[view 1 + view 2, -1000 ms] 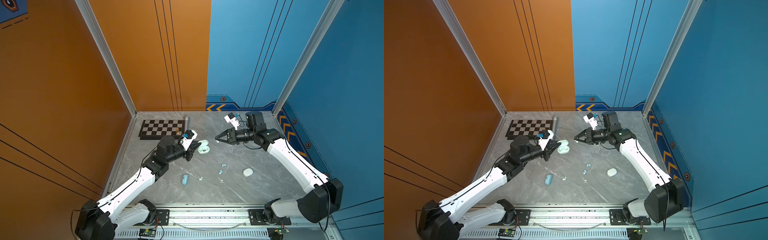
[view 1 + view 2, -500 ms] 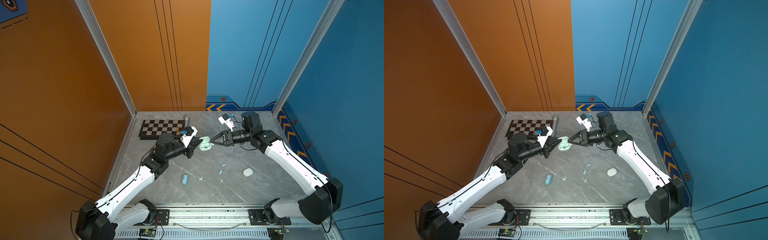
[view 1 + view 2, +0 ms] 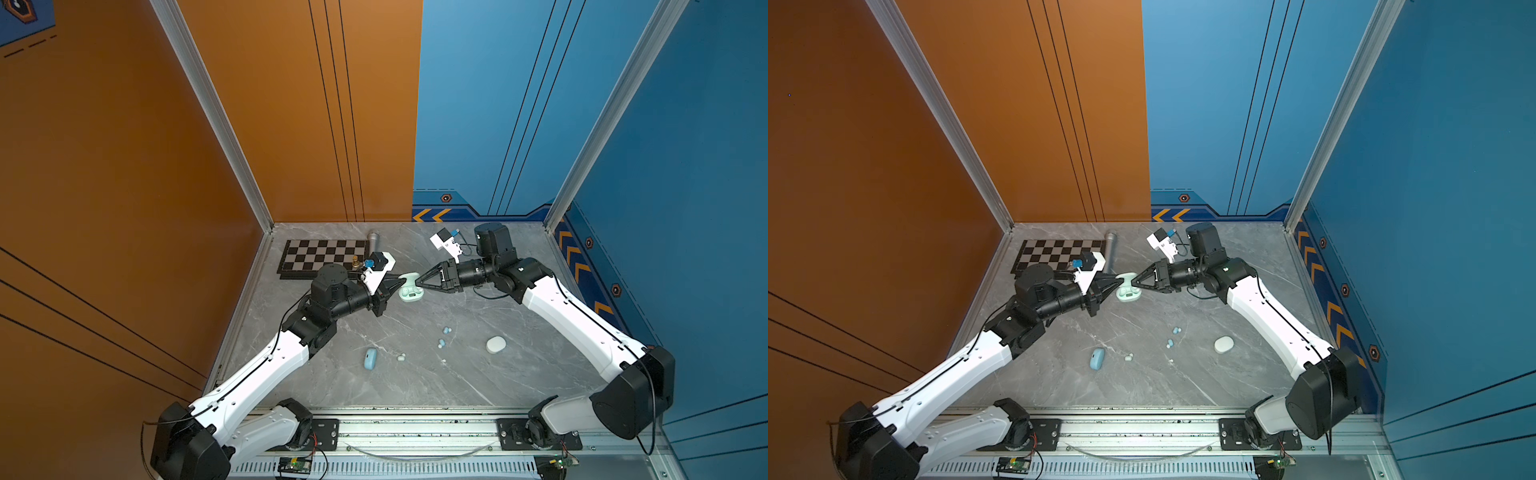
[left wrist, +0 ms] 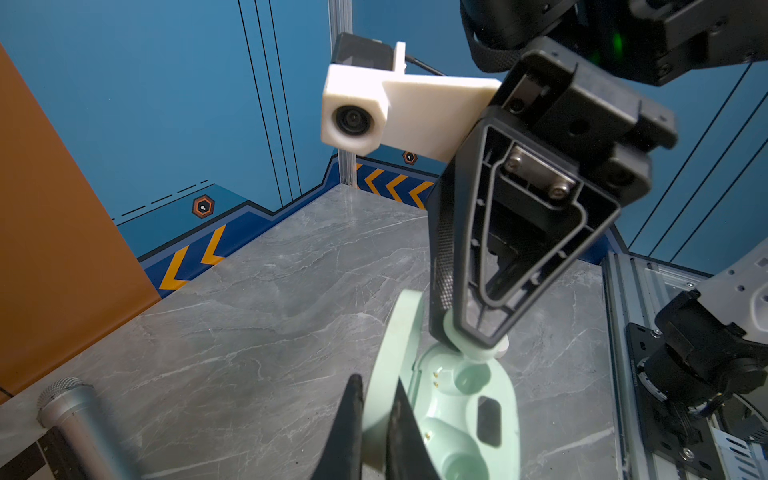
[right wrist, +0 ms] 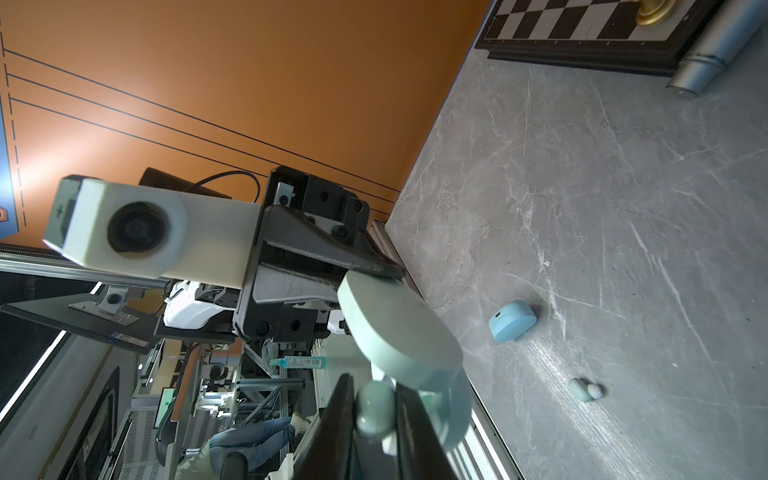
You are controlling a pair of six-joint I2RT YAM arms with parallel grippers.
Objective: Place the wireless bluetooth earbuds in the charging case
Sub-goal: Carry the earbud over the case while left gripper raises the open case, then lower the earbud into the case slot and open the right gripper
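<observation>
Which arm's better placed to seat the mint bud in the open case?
Right: the right jaws pinch the mint earbud over an empty socket of the open mint case. The left jaws are shut on the lid, bracing it.

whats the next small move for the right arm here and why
Probably ease the right gripper down a touch: its mint earbud hangs just over an empty socket of the open mint case, whose lid the left gripper pinches.
</observation>
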